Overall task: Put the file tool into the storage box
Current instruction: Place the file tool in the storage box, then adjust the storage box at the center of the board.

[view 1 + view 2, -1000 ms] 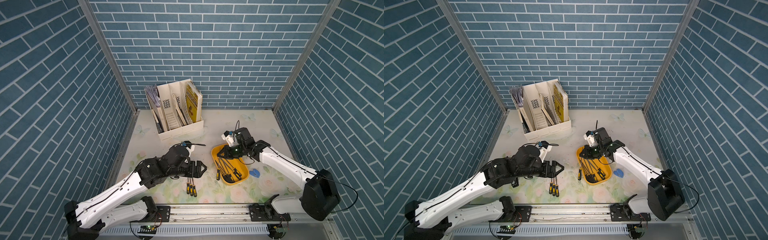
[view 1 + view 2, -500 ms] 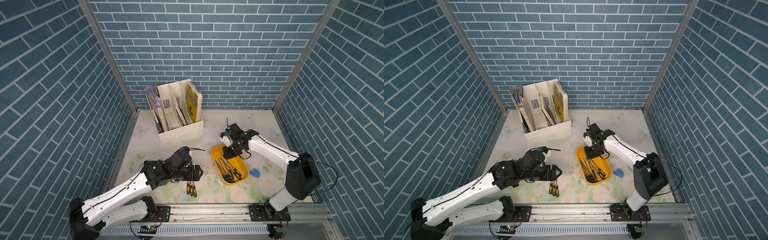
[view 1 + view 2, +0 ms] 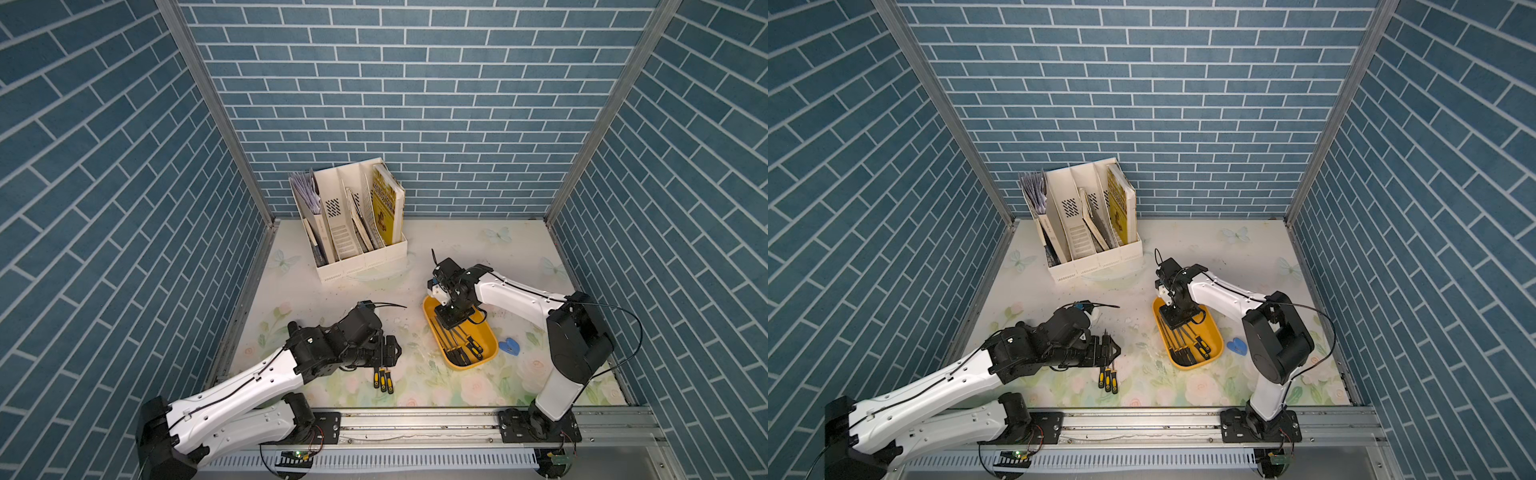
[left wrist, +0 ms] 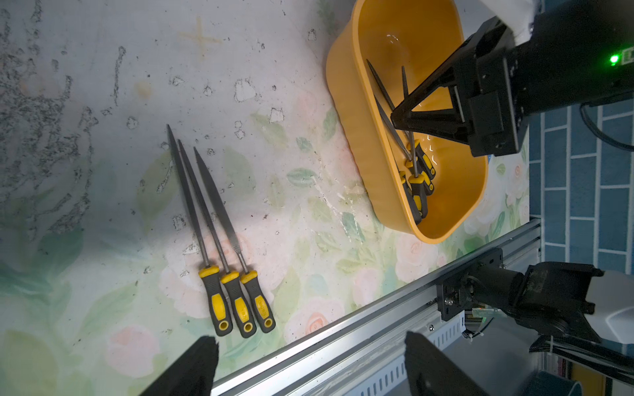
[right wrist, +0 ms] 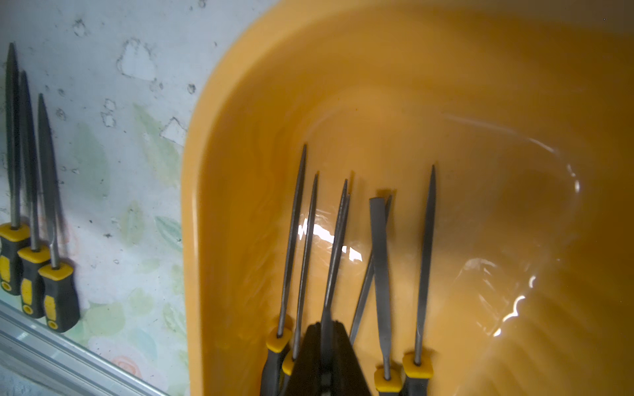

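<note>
Orange box [image 5: 212,171] holds the file [image 5: 338,240], pinched at its blade by the right gripper [image 5: 326,329], lying lengthwise beside other files [image 5: 425,257], tip pointing ahead of that gripper toward the bare rounded end. Left gripper [image 4: 308,363], spread wide, hovers by the handles of three files [image 4: 212,212] lying parallel on the table [image 4: 103,103], clear of the box.

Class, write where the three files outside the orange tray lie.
In a top view the three files lie side by side near the front rail, partly under the left gripper, left of the storage box.
</note>
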Tool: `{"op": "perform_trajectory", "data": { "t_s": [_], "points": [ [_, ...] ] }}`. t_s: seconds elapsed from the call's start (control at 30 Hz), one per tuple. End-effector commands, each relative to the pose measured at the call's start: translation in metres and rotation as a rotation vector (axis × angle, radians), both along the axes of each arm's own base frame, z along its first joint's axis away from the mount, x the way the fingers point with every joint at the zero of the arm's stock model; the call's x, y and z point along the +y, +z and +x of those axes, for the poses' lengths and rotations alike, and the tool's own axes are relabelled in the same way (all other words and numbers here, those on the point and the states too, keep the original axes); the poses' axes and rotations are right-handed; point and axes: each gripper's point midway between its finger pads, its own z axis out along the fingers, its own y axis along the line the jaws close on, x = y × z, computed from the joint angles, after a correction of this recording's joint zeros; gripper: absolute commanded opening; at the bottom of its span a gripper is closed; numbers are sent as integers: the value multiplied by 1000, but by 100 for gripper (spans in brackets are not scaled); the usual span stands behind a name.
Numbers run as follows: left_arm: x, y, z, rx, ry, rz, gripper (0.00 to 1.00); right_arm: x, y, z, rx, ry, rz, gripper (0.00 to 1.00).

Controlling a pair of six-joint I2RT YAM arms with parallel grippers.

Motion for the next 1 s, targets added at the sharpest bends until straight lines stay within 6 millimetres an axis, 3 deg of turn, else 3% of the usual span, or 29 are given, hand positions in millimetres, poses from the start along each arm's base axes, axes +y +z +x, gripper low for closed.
{"op": "perform_trajectory", "data": {
  "t_s": [0.0,0.13,0.33,0.43,0.5,0.67,0.77,0.87,0.97],
  "points": [
    [11,-7,-3,11,25,33,90,-1,2,1,-15,7,-7,26],
    [16,-13,-7,29,29,45,90,1,15,5,-36,-3,10,35],
    [30,-23,-15,58,52,81,90,-2,51,15,-96,-40,66,37],
    [37,-31,-18,73,72,93,90,-17,66,20,-135,-88,73,39],
    [38,-32,-18,71,84,85,90,-43,70,31,-177,-186,40,41],
    [34,-30,-16,62,88,69,89,-128,56,42,-226,-462,-70,40],
    [32,-29,-13,56,84,72,89,-158,40,33,-211,-529,-140,40],
    [29,-26,-11,48,78,66,89,-168,18,18,-160,-540,-173,38],
    [28,-25,-10,45,79,59,89,-156,6,6,-110,-522,-117,36]
  ]
}}
